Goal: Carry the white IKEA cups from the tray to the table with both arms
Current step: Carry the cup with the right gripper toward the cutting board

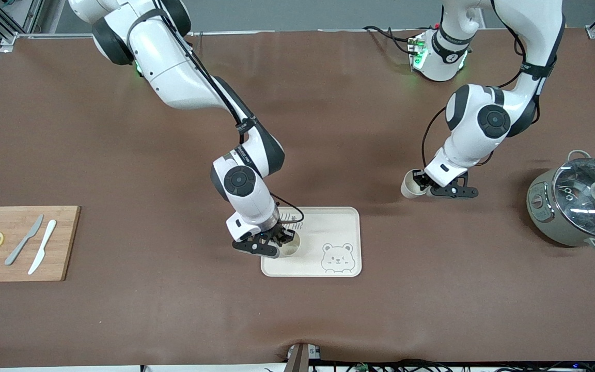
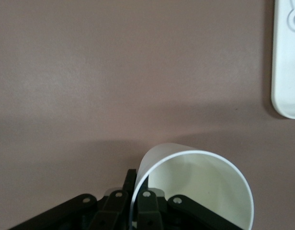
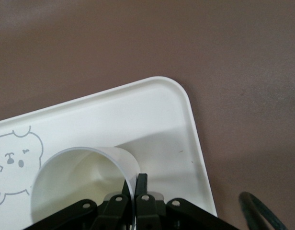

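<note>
Surface: brown, slightly wrinkled table (image 1: 122,320) sheet, both arms out over it.
Tray: cream tray (image 1: 339,227) with its bear face sits near the middle of the table, toward the front edge.
Right gripper: right gripper (image 1: 269,244) is down at the tray's corner toward the right arm's end of the table – fingers pinched on the wall of the cup on the tray (image 1: 291,246), one inside the rim, one outside.
Left gripper: left gripper (image 1: 424,182) is clear of the tray, toward the left arm's end of the table, clamped tight on the rim of the carried cup (image 1: 410,185).
Carried cup: tipped in the grasp, mouth showing wide in the left wrist view, over bare table; whether its base touches the sheet I can't tell.
Cups, looks: plain cream-white, handleless, thin-walled, gently tapered – both empty.
Step in hand: one cup is off the tray and wants setting down; the other is gripped but not lifted.
Next move, my read: right arm lifts straight up to clear the tray's raised lip, then carries out over open table; left arm levels its cup, lowers it, lets go.
Bystanders: cutting board (image 1: 18,243) with knives and lemon slices at the right arm's end, lidded pot (image 1: 579,204) at the left arm's end.
</note>
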